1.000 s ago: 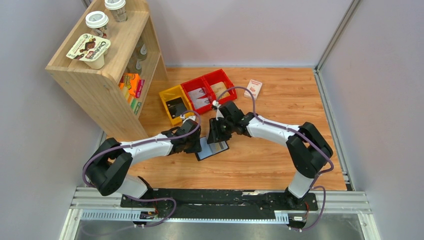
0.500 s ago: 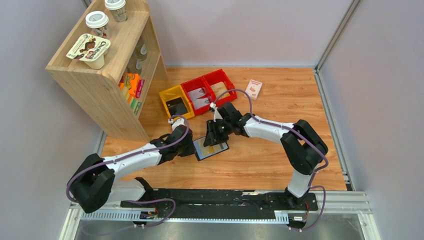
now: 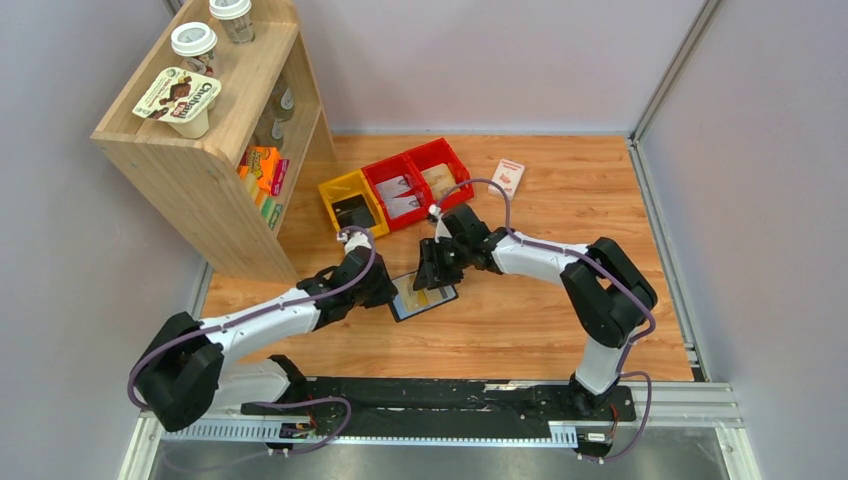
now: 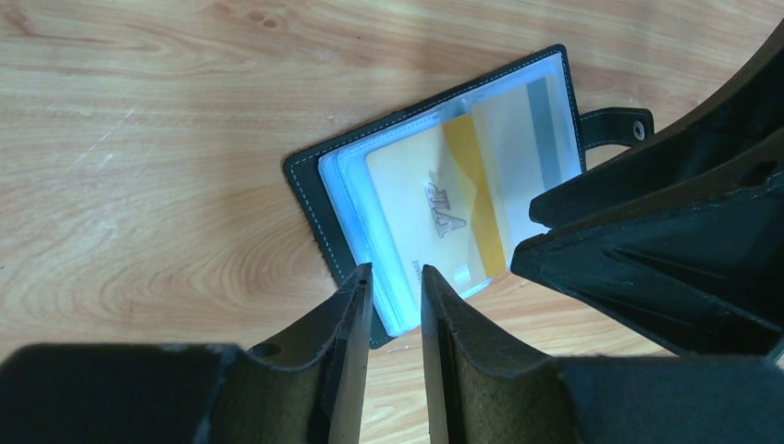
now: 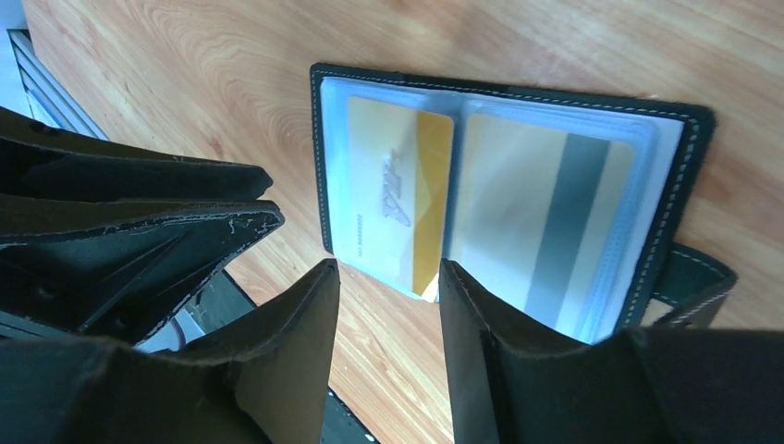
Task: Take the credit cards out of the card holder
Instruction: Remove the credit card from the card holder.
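Observation:
The black card holder point(image 3: 404, 311) lies open on the wooden table between my two grippers. Its bluish clear sleeves show a golden credit card point(image 4: 434, 203) and a paler card with a grey stripe point(image 5: 545, 222). My left gripper point(image 4: 396, 277) stands open by a narrow gap at the holder's near corner, where the sleeve edges show between its tips. My right gripper point(image 5: 388, 273) is open wider, just short of the golden card's point(image 5: 398, 194) lower edge, with bare table in its gap. In the top view the left gripper point(image 3: 385, 290) is at the holder's left edge and the right gripper point(image 3: 428, 275) at its far edge.
Behind the holder stand a yellow bin point(image 3: 350, 210) and two red bins point(image 3: 395, 185) holding packets. A white-and-red small box point(image 3: 507, 176) lies further right. A wooden shelf point(image 3: 200, 150) with cups fills the left rear. Each gripper's fingers crowd the other's wrist view.
The right gripper's jaws have widened and it has come down slightly. The left arm has turned slightly, its gripper staying at the holder's left edge.

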Controlling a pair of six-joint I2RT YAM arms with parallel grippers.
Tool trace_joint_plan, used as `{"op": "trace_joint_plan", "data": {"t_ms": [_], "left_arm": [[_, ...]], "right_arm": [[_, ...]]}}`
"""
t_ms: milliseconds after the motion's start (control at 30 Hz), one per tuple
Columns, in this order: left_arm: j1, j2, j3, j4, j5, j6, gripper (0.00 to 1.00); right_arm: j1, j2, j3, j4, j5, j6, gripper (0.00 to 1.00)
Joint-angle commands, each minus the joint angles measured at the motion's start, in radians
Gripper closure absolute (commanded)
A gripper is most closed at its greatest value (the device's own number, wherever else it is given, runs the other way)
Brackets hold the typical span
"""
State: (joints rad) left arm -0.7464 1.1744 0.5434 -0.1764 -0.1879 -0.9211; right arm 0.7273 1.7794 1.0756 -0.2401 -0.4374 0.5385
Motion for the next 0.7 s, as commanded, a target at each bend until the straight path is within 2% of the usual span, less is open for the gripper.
{"op": "trace_joint_plan", "data": {"t_ms": [0, 333, 567, 667], "left_arm": [[0.008, 0.06, 0.041, 0.081, 0.028, 0.025, 0.67], [0.042, 0.186, 0.038, 0.135, 0.08, -0.001, 0.79], [0.048, 0.234, 0.006, 0.138, 0.107, -0.044, 0.8], [0.05, 0.238, -0.007, 0.141, 0.107, -0.058, 0.81]], "right_arm": [[-0.031, 0.023, -0.02, 0.087, -0.067, 0.009, 0.54], [-0.072, 0.097, -0.046, 0.188, -0.173, 0.026, 0.58], [-0.083, 0.141, -0.06, 0.261, -0.251, 0.034, 0.6], [-0.091, 0.146, -0.072, 0.298, -0.285, 0.038, 0.63]]}}
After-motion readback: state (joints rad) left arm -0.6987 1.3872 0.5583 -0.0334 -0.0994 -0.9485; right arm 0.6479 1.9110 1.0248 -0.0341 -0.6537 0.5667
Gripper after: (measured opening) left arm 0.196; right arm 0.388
